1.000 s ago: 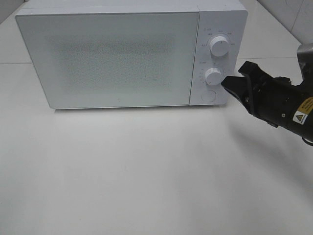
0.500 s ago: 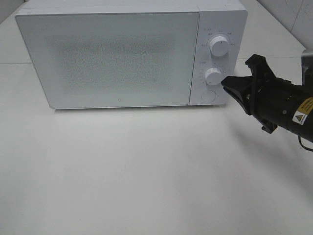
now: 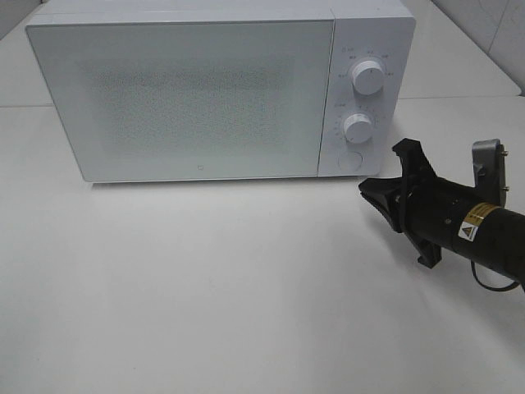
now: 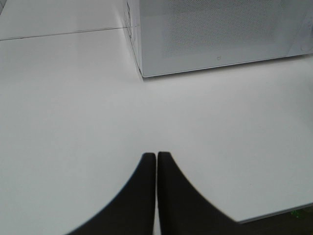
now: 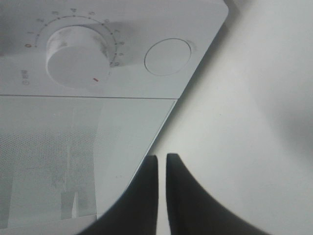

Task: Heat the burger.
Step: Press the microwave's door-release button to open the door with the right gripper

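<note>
White tabletop, microwave at back; left gripper, right gripper closed, empty.

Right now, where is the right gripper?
In the high view the right gripper sits at the right, shut, over the table, just below the round button of the microwave, clear of the lower dial.

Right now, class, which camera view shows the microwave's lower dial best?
The right wrist view: the lower dial is close, red pointer and scale marks clear. Exterior high shows it small; left wrist leaves it out.
</note>
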